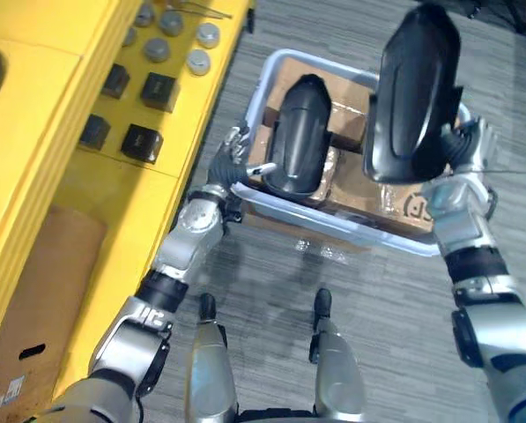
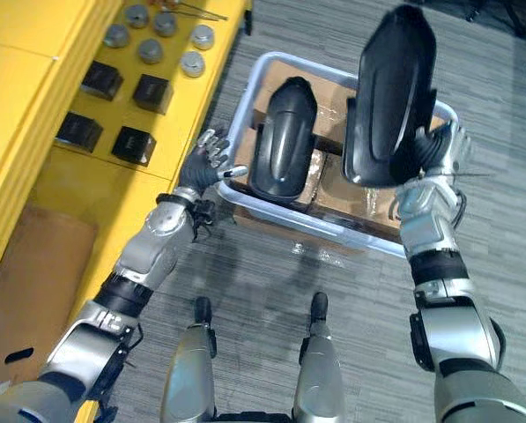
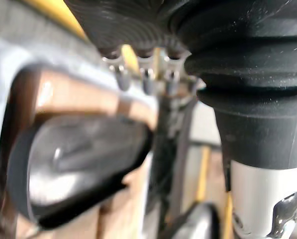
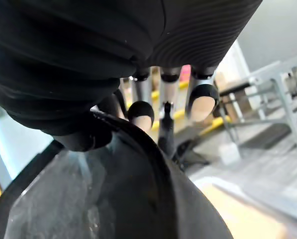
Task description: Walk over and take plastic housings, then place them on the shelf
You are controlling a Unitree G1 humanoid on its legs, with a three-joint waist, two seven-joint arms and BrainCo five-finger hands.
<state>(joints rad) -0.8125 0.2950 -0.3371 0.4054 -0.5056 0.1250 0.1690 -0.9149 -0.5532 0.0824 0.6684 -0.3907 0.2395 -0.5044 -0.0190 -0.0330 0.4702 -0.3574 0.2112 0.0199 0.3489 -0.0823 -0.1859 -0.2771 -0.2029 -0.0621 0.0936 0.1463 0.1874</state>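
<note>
The take step is half done. The right hand [image 1: 461,145] has its fingers curled round the lower edge of one black plastic housing [image 1: 417,88] and holds it upright, raised clear above the blue-grey crate [image 1: 333,220] on the floor. The right wrist view shows those fingers hooked over the housing's rim.

The second housing [image 1: 298,132] lies in the crate on brown cardboard [image 1: 351,189], towards the side nearer the yellow shelf [image 1: 51,106]. The left hand [image 1: 232,167] hovers at the crate's rim just beside this housing, fingers loose and spread, with nothing in its grasp. One fingertip seems to reach the housing's edge, though contact is hard to confirm.

Judging from this, the next move is for the left hand to reach over the rim and close on the second housing's edge, then lift it out. The shelf stands on the robot's left, with small black blocks [image 1: 159,90] and grey round caps [image 1: 198,62] already on it, so placing calls for a turn that way and a bare patch of shelf.
</note>
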